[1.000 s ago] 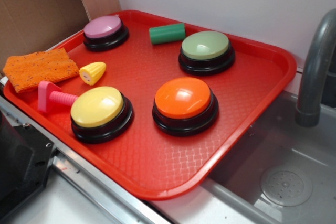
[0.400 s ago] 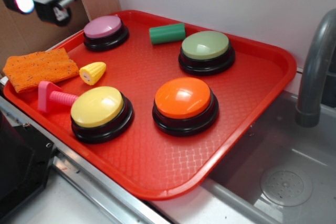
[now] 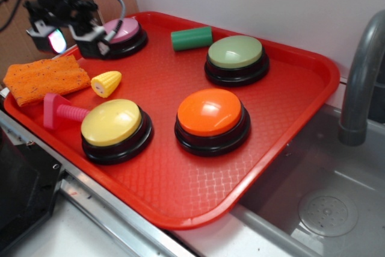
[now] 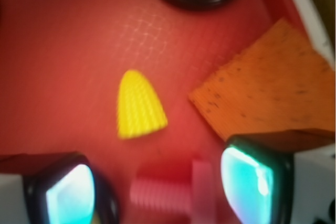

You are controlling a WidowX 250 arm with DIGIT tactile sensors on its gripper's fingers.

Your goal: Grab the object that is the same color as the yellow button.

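The small yellow corn piece lies on the red tray left of centre, between the orange cloth and the yellow button. In the wrist view the corn lies on the tray ahead of the fingers. My gripper hovers above the tray's far left, over the cloth's edge and next to the pink button, above and behind the corn. Its jaws stand wide open and empty, with the pink bolt showing blurred between them.
The orange sponge cloth and pink bolt lie at the tray's left edge. A pink-domed button, green cylinder, green button and orange button stand on the tray. A sink and grey faucet are to the right.
My gripper has come into view from the upper left and moved down and right towards the tray, now above the cloth's edge. Nothing on the tray has moved.
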